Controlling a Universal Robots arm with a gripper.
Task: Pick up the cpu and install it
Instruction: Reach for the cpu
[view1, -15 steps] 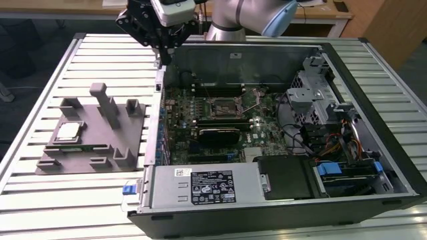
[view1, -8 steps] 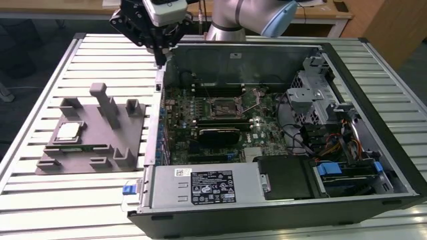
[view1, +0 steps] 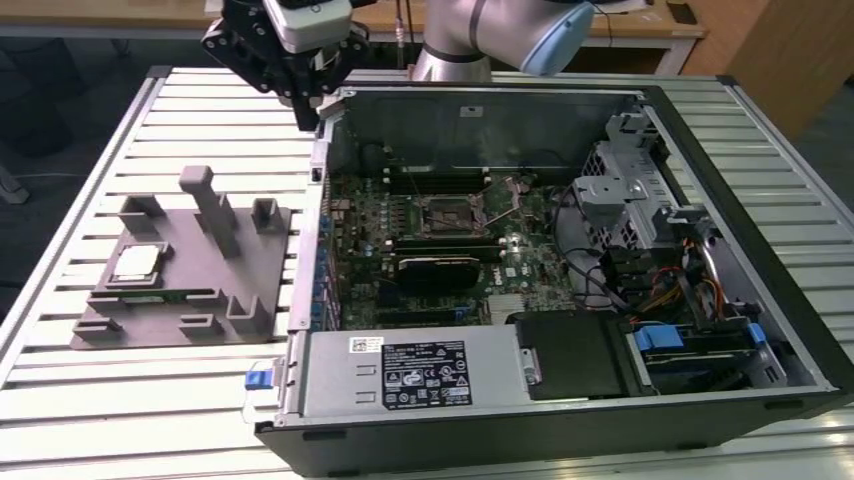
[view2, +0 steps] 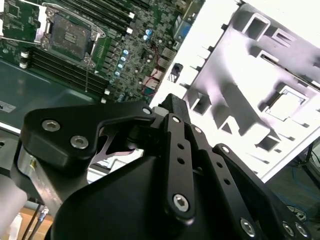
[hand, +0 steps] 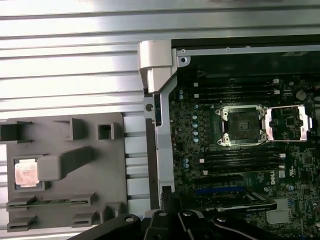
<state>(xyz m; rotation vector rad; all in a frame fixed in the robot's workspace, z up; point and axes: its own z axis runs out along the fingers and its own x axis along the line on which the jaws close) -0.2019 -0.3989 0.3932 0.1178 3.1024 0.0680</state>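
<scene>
The cpu (view1: 136, 263) is a small silvery square lying flat in a recess of the grey holder block (view1: 187, 300) on the exterior view's left. The first wrist view also has the cpu (hand: 26, 173) in that block (hand: 95, 185). My black gripper (view1: 310, 118) hangs high above the far left corner of the open computer case, well away from the cpu. Its fingers meet at the tips, shut on nothing. The motherboard's socket (view1: 447, 213) stands open, its metal frame flipped aside, and it appears in both wrist views (hand: 242, 125) (view2: 70, 32).
The open computer case (view1: 694, 400) lies on a ribbed metal table (view1: 80, 140). Black memory slots (view1: 454, 178) sit by the socket. A power supply (view1: 414, 370) and drive bays (view1: 641, 190) stand at the case's sides. Tall posts (view1: 200, 195) rise from the holder block.
</scene>
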